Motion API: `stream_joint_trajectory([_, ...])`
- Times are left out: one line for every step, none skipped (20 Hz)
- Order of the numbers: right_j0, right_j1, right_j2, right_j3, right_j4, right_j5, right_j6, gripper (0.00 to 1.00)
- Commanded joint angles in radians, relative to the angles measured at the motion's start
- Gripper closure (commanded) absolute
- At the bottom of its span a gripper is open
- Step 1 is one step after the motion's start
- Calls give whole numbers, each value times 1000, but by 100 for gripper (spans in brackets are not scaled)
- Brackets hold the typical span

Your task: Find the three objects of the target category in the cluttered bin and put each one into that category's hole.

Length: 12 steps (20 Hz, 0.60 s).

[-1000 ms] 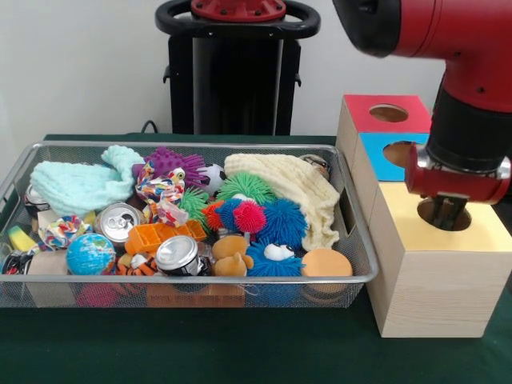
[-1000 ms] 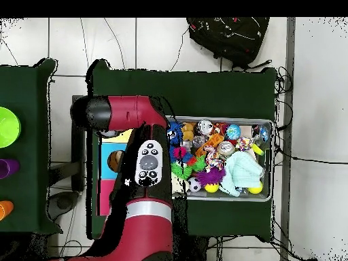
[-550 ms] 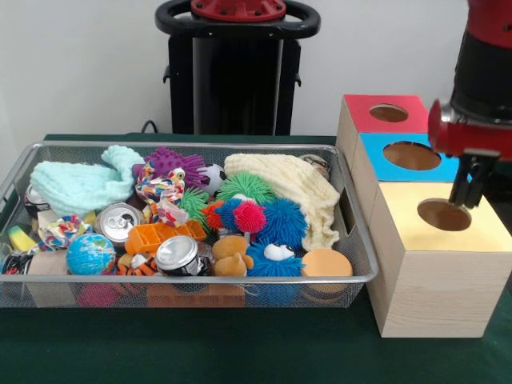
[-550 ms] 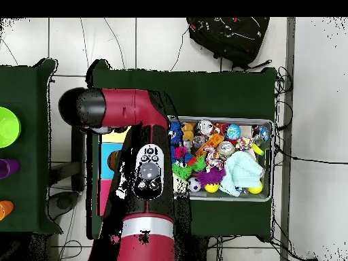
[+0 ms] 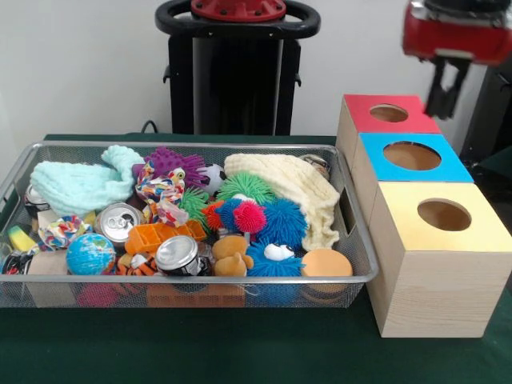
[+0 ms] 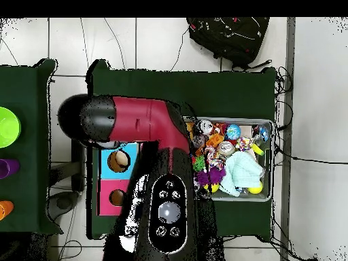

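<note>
Gripper [image 5: 445, 90] hangs high above the yellow box, well clear of it, fingers close together with nothing between them. Blue box [image 5: 411, 156] and yellow box [image 5: 442, 217] stand in a row in front of the red one, touching; each top has one round hole, and all three holes are open to view. Bin [image 5: 352, 240] sits just beside the boxes on the green table [image 5: 240, 352], packed full. Contents include two cans [image 5: 178, 254], a globe ball [image 5: 90, 254], spiky balls [image 5: 282, 222], a cream cloth [image 5: 296, 188], a mint cloth [image 5: 76, 186] and an orange block [image 5: 160, 235]. Target category cannot be told. Overhead, the arm [image 6: 139, 122] covers the bin's [image 6: 262, 197] box-side end and the yellow box.
</note>
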Motion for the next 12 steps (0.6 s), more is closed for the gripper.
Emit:
stream_joint_trajectory([-115, -151, 11, 394, -149, -179, -226, 100])
stream_joint_trajectory([-136, -156, 25, 419, -163, -219, -232, 100])
stream_joint_trajectory([-154, -163, 35, 444, -175, -244, -226, 100])
stream_joint_trajectory([-171, -163, 43, 459, -191, -278, -226, 100])
stream_joint_trajectory([-186, -165, 51, 474, -210, -302, -225, 100])
stream_joint_trajectory([-209, -163, 67, 485, -230, -334, -235, 100])
stream_joint_trajectory([-235, -162, 85, 502, -244, -364, -246, 100])
stream_joint_trajectory([-264, -157, 108, 516, -258, -392, -259, 100])
stream_joint_trajectory([-295, -154, 137, 536, -273, -430, -273, 100])
stream_joint_trajectory([-324, -148, 165, 551, -286, -460, -283, 100])
stream_joint_trajectory([-351, -145, 193, 574, -305, -504, -285, 100])
stream_joint_trajectory([-379, -141, 221, 597, -319, -541, -278, 100])
